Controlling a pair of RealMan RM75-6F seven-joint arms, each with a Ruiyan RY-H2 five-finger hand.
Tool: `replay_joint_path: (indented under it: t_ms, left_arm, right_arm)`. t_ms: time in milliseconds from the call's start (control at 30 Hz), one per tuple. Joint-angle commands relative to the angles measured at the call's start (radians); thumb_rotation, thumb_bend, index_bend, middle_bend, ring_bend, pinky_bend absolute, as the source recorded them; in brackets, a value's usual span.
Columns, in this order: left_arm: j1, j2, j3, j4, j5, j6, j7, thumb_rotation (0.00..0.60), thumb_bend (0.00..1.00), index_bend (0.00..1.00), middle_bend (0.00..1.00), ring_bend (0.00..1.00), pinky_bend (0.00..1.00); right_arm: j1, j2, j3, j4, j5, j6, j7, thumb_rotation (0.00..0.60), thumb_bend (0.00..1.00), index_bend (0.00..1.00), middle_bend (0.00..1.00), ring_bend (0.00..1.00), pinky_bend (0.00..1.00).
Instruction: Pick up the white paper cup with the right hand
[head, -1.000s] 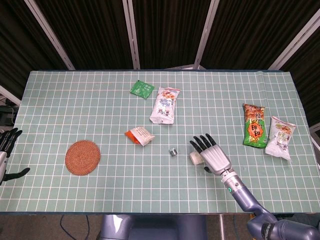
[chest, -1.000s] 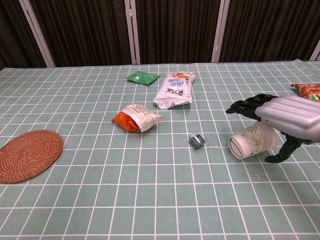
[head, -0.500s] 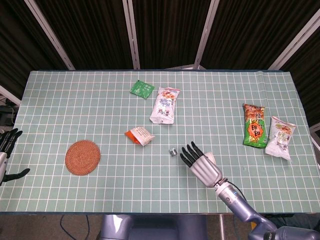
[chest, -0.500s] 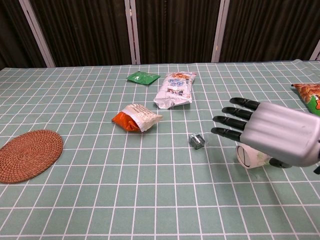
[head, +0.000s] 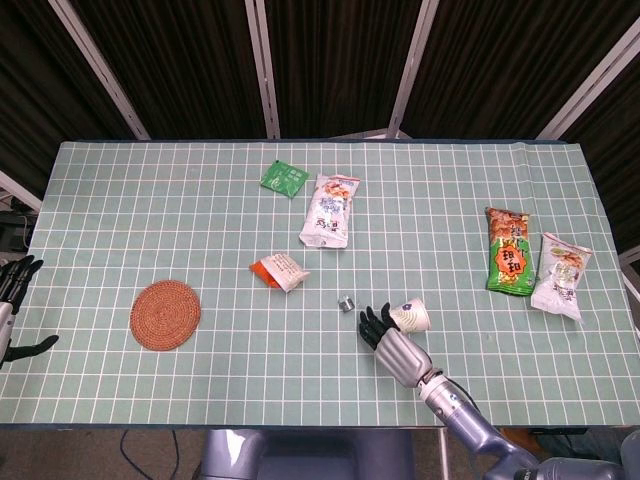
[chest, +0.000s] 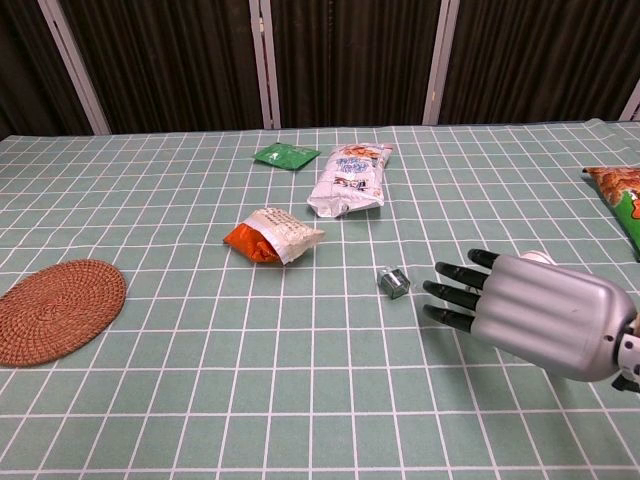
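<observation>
The white paper cup lies on its side on the green checked tablecloth, right of centre near the front. My right hand is low over the table just left of and in front of the cup, back upward, fingers stretched out and apart, holding nothing. In the chest view the right hand covers nearly all of the cup; only a white sliver of the cup shows above it. Whether the hand touches the cup is hidden. My left hand hangs off the table's left edge, fingers apart and empty.
A small metal clip lies just left of the right hand's fingertips. An orange-white snack packet, a white bag, a green sachet and a woven coaster lie further left. Two snack bags sit at the right.
My right hand has drawn back toward the front edge and to the left. In the head view the cup, partly covered by the hand before, now shows beside its fingers. The left hand has not moved.
</observation>
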Motion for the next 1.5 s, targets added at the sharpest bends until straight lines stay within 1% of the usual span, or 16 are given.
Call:
replay_joint_path:
  t_ms: [33, 267, 400, 500, 567, 633, 767, 933, 1033, 1133, 1200, 1233, 1300, 1333, 1433, 1500]
  left_arm:
    - [0.000, -0.001, 0.000, 0.000, -0.001, 0.000, 0.001, 0.600, 0.00, 0.00, 0.00, 0.00, 0.00]
    - [-0.001, -0.003, -0.001, 0.000, -0.003, -0.002, 0.005, 0.600, 0.00, 0.00, 0.00, 0.00, 0.00]
    - [-0.002, -0.004, -0.001, 0.001, -0.004, -0.003, 0.007, 0.600, 0.00, 0.00, 0.00, 0.00, 0.00]
    - [-0.003, -0.004, -0.001, 0.002, -0.005, -0.005, 0.008, 0.600, 0.00, 0.00, 0.00, 0.00, 0.00]
    - [-0.003, -0.005, -0.001, 0.002, -0.005, -0.006, 0.008, 0.600, 0.00, 0.00, 0.00, 0.00, 0.00]
    - [-0.003, -0.005, -0.001, 0.003, -0.006, -0.006, 0.009, 0.600, 0.00, 0.00, 0.00, 0.00, 0.00]
    - [-0.004, -0.006, -0.001, 0.002, -0.007, -0.007, 0.011, 0.600, 0.00, 0.00, 0.00, 0.00, 0.00]
    - [-0.004, -0.007, -0.001, 0.003, -0.007, -0.008, 0.013, 0.600, 0.00, 0.00, 0.00, 0.00, 0.00]
    - [-0.005, -0.006, -0.001, 0.002, -0.008, -0.010, 0.011, 0.600, 0.00, 0.00, 0.00, 0.00, 0.00]
    - [-0.005, -0.005, 0.000, 0.002, -0.007, -0.010, 0.009, 0.600, 0.00, 0.00, 0.00, 0.00, 0.00]
    - [-0.005, -0.005, 0.000, 0.001, -0.007, -0.011, 0.007, 0.600, 0.00, 0.00, 0.00, 0.00, 0.00]
    - [-0.005, -0.004, 0.000, 0.001, -0.006, -0.011, 0.007, 0.600, 0.00, 0.00, 0.00, 0.00, 0.00]
    - [-0.005, -0.003, 0.001, 0.000, -0.006, -0.011, 0.004, 0.600, 0.00, 0.00, 0.00, 0.00, 0.00]
    - [-0.005, -0.003, 0.001, -0.001, -0.005, -0.012, 0.004, 0.600, 0.00, 0.00, 0.00, 0.00, 0.00]
    - [-0.005, -0.002, 0.002, -0.002, -0.004, -0.014, 0.001, 0.600, 0.00, 0.00, 0.00, 0.00, 0.00]
    - [-0.006, -0.001, 0.002, -0.002, -0.005, -0.015, 0.000, 0.600, 0.00, 0.00, 0.00, 0.00, 0.00]
  right_arm:
    - [0.007, -0.006, 0.003, 0.021, 0.007, -0.006, -0.002, 0.600, 0.12, 0.00, 0.01, 0.00, 0.22]
    - [0.023, -0.015, 0.006, 0.083, -0.007, -0.001, -0.007, 0.600, 0.13, 0.00, 0.03, 0.00, 0.27]
    - [0.029, -0.020, 0.004, 0.113, -0.017, 0.000, -0.007, 0.600, 0.14, 0.00, 0.10, 0.00, 0.31]
    - [0.034, -0.023, -0.005, 0.142, -0.046, 0.007, 0.008, 0.600, 0.19, 0.00, 0.16, 0.02, 0.33]
    - [0.037, -0.024, -0.012, 0.157, -0.066, 0.012, 0.021, 0.600, 0.21, 0.00, 0.18, 0.03, 0.34]
    - [0.037, -0.025, -0.017, 0.168, -0.079, 0.015, 0.039, 0.600, 0.25, 0.04, 0.21, 0.04, 0.35]
    - [0.037, -0.030, -0.027, 0.197, -0.114, 0.026, 0.079, 0.600, 0.30, 0.13, 0.25, 0.07, 0.37]
    - [0.037, -0.029, -0.026, 0.209, -0.142, 0.045, 0.143, 0.600, 0.32, 0.16, 0.29, 0.12, 0.42]
    - [0.034, -0.029, -0.006, 0.199, -0.151, 0.075, 0.254, 0.600, 0.34, 0.16, 0.31, 0.14, 0.45]
    - [0.028, -0.030, 0.031, 0.182, -0.144, 0.113, 0.403, 0.600, 0.34, 0.17, 0.32, 0.17, 0.48]
    - [0.022, -0.036, 0.065, 0.161, -0.122, 0.136, 0.521, 0.600, 0.34, 0.17, 0.34, 0.18, 0.50]
    - [0.020, -0.038, 0.076, 0.154, -0.114, 0.143, 0.555, 0.600, 0.34, 0.17, 0.34, 0.19, 0.51]
    - [0.014, -0.046, 0.122, 0.123, -0.076, 0.164, 0.670, 0.600, 0.34, 0.18, 0.34, 0.19, 0.52]
    - [0.013, -0.048, 0.133, 0.116, -0.067, 0.168, 0.695, 0.600, 0.34, 0.18, 0.34, 0.19, 0.52]
    - [0.010, -0.064, 0.190, 0.086, -0.023, 0.188, 0.814, 0.600, 0.34, 0.18, 0.34, 0.19, 0.52]
    - [0.009, -0.074, 0.212, 0.079, -0.005, 0.192, 0.867, 0.600, 0.34, 0.18, 0.34, 0.19, 0.52]
